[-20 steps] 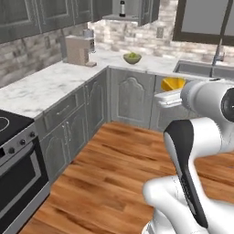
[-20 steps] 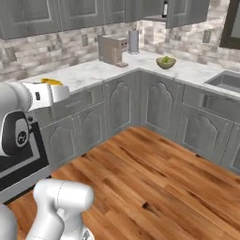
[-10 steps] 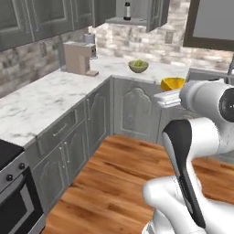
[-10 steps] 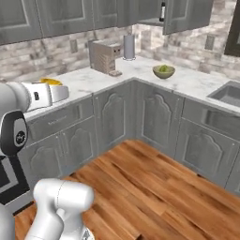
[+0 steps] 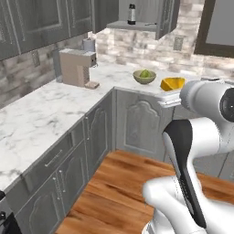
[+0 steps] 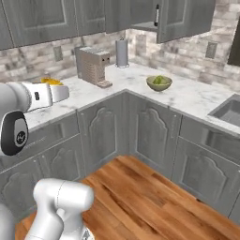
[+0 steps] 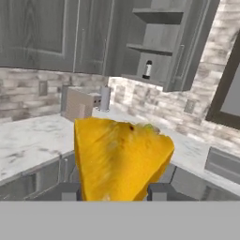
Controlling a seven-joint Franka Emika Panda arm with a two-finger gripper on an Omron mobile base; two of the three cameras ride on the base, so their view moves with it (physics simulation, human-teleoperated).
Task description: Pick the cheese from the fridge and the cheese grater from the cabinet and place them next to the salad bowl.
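Gripper [image 7: 115, 190] holds mottled cheese [image 7: 119, 157] (wedge-shaped).

Lighting is even and diffuse throughout, moderately bright, with no single source apparent. The marble counter [image 5: 55, 109] reads pale and clean, without glare or hot spots. Shadows are weak: the backsplash is bright under the wall cabinets [image 6: 56, 18] at twelve o'clock, and the open cabinet [image 7: 161, 42] interior is dimmer than its surroundings. The wood floor [image 6: 140, 197] shows a mild sheen only. Rendering is soft in all three views; edges of the stone backsplash [image 5: 146, 45] are slightly smeared. In the hand view the cheese [image 7: 119, 159] sits very close to the lens, its texture blurred and blotchy, evenly lit, with its six o'clock edge shaded. No bending of straight lines is noted at the frame edges.
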